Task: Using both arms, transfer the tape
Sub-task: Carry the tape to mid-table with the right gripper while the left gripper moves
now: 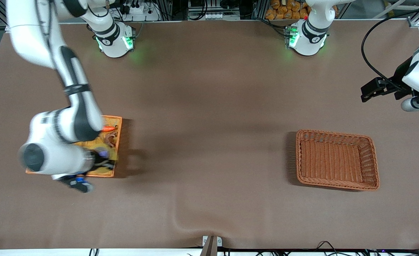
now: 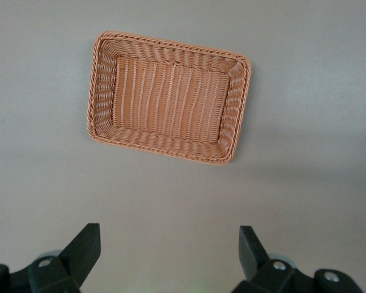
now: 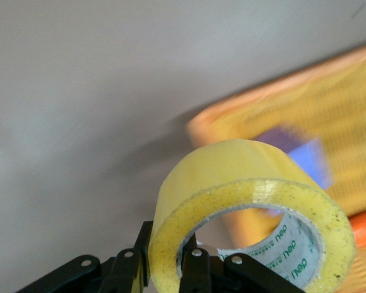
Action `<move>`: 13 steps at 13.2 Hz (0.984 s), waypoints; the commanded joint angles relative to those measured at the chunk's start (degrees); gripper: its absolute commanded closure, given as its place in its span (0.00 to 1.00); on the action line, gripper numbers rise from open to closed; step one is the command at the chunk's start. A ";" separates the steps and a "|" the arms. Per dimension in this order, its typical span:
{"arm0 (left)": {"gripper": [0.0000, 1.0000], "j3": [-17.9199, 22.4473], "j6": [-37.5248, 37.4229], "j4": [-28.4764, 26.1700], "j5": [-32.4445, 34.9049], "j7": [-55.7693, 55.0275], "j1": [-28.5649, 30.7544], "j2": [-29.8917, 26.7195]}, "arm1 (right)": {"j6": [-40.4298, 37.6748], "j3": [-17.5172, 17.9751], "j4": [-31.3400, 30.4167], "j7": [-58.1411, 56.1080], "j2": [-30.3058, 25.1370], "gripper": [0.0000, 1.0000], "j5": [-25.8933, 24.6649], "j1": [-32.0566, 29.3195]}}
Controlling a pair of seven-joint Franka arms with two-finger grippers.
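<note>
My right gripper (image 3: 169, 241) is shut on the tape (image 3: 232, 177), a yellowish translucent roll with a grey-white printed core. One finger is inside the ring and one outside, pinching its wall. In the front view the right gripper (image 1: 102, 159) hangs over the orange tray (image 1: 120, 142) at the right arm's end of the table, and the arm hides most of the tape. My left gripper (image 1: 367, 93) is open and empty, up in the air at the left arm's end of the table. Its wrist view shows its gripper (image 2: 169, 235) with the jaws wide apart over bare table.
A brown wicker basket (image 1: 332, 133) stands empty toward the left arm's end, also in the left wrist view (image 2: 171, 46). The orange tray (image 3: 335, 97) holds a purple cube (image 3: 296, 149), an orange object (image 1: 108, 129) and other small items.
</note>
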 commanded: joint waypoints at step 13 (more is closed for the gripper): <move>0.00 -0.15 16.41 -0.01 2.09 -4.77 -11.33 16.20 | 5.23 -0.64 -0.16 22.44 2.91 0.00 0.03 22.96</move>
